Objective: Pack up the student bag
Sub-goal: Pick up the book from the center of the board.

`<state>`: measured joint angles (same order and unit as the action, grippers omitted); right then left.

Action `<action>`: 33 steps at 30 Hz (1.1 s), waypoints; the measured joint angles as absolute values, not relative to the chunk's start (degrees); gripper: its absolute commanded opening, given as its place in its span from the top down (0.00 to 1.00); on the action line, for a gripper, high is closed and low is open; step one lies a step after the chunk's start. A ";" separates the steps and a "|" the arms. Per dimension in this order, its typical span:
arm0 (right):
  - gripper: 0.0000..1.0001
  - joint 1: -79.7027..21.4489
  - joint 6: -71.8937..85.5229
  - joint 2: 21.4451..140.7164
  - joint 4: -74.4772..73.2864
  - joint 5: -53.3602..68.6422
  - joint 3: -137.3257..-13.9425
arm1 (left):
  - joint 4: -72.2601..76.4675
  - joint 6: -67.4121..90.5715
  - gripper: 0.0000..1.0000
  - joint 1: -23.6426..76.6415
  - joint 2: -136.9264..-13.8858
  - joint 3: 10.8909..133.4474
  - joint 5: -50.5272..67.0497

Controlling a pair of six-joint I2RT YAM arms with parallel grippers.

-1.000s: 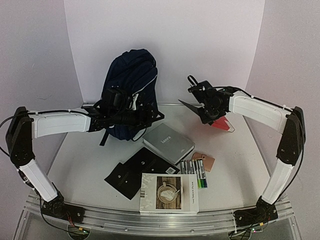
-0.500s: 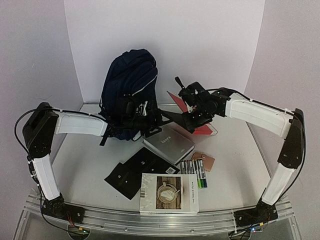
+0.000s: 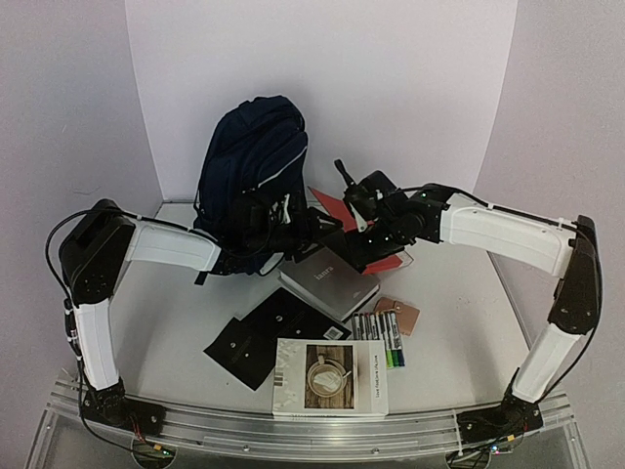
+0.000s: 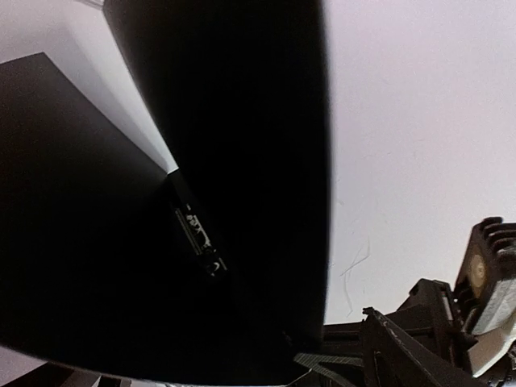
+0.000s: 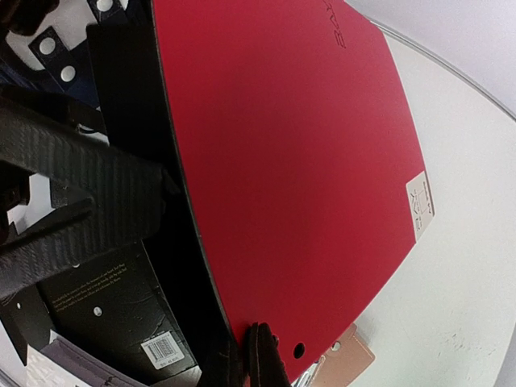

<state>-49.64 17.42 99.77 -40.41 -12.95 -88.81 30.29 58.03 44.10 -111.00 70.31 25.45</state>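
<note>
The right gripper (image 3: 363, 233), jaws clamping the red folder (image 3: 328, 205), is swinging closer to the student bag (image 3: 256, 156) than a second ago. The bag is standing at the tabletop's (image 3: 459, 313) back, and the left gripper (image 3: 293, 233), jaws wide, is reaching by its base. The right wrist view is showing the folder's white label (image 5: 419, 205).

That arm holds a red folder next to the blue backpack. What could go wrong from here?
1. The right gripper pinches the flat red folder by one edge only, so it may twist or slip.
2. The open left gripper sits close beside it at the upright navy-blue fabric backpack; the arms might bump or tip the bag.
</note>
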 measured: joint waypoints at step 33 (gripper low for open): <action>0.68 -53.94 14.62 99.50 -33.76 -13.51 -81.36 | 10.92 64.32 1.00 44.69 -117.32 83.40 17.48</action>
<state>-53.94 14.62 99.50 -33.76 -13.51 -81.36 10.92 64.32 44.69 -117.32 83.40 17.48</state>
